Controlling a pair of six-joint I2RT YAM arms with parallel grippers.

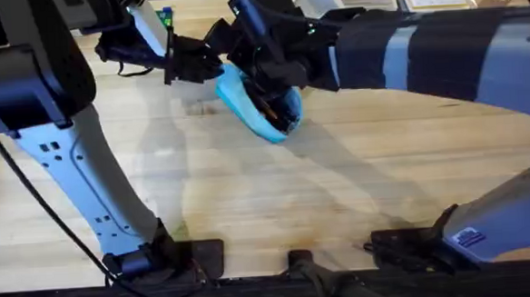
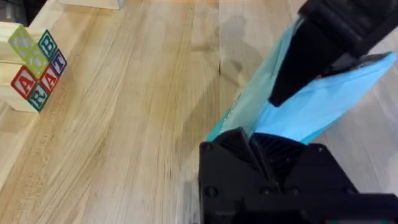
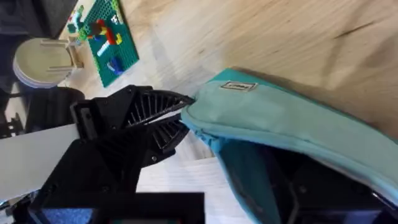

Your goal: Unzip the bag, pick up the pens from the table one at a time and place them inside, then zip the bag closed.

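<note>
grippers both on the soft turquoise fabric pouch (image 1: pixel 249 99): left gripper (image 1: pixel 208 60) pinches its end, right gripper (image 1: pixel 276 98) is at its open edge.

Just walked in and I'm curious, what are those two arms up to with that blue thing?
Both arms are working on the turquoise bag at the far side of the table. The left gripper pinches one end of it. The right gripper is at the bag's open mouth, where pens already lie inside.

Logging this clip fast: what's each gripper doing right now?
Left gripper: shut on the end of the bag.
Right gripper: at the bag's open side; whether it is open or shut cannot be told.
</note>
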